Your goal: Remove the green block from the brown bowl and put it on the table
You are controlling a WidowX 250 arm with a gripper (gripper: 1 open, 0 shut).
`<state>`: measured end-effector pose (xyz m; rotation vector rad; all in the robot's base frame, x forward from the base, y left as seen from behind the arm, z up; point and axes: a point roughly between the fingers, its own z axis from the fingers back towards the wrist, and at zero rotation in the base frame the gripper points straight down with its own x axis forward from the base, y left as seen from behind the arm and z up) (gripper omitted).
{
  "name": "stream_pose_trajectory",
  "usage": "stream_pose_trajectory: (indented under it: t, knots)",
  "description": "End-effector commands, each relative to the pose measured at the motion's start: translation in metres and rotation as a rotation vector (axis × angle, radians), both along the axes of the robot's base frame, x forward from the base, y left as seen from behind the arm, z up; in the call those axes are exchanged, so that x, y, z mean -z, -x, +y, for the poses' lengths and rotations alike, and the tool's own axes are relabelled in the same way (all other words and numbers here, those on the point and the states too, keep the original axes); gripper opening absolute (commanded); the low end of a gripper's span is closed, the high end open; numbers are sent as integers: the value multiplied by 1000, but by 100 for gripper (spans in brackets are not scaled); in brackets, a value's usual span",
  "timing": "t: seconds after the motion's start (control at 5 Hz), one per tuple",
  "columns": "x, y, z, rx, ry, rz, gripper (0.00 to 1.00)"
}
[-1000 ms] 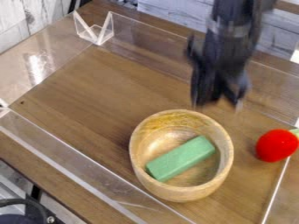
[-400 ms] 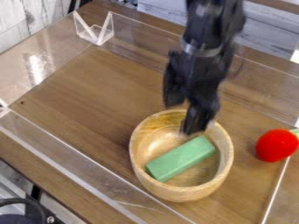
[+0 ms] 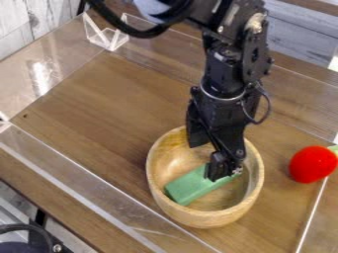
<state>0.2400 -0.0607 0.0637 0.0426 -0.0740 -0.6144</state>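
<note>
Open gripper (image 3: pixel 220 158) low inside the brown bowl (image 3: pixel 169 150), over the green block (image 3: pixel 201 184).

The jaws stand spread and hold nothing, apparently straddling the block's upper-right end. The block lies in the bowl, its long axis running lower-left to upper-right. An end-on grip may let it pivot or slip; a finger could also catch the rim and drag the bowl across the table (image 3: pixel 93 109).

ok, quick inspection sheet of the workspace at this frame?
Surface: wood-grain table, clear acrylic walls along its edges.
Job's things: green block lying inside the brown bowl, not yet on the table.
Clutter: red round object on the table right of the bowl.
Grippers: gripper open, pointing down into the bowl, fingertips at the block's upper end; no grip seen.
Cables: dark cable at the top edge.
Surroundings: clear acrylic stand at the far left.
</note>
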Motion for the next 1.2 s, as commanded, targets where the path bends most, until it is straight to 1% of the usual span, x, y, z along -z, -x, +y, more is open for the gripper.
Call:
stream_pose_trajectory:
  t: [0.0, 0.4, 0.6, 0.8, 1.0]
  knots:
    - [4, -12, -4, -4, 23, -37, 100]
    - [21, -14, -6, -74, 48, -66, 100]
    - [36, -12, -5, -108, 59, -75, 0]
    - [19, -8, -2, -130, 19, -82, 0]
    - [19, -4, -1, -156, 6, -72, 0]
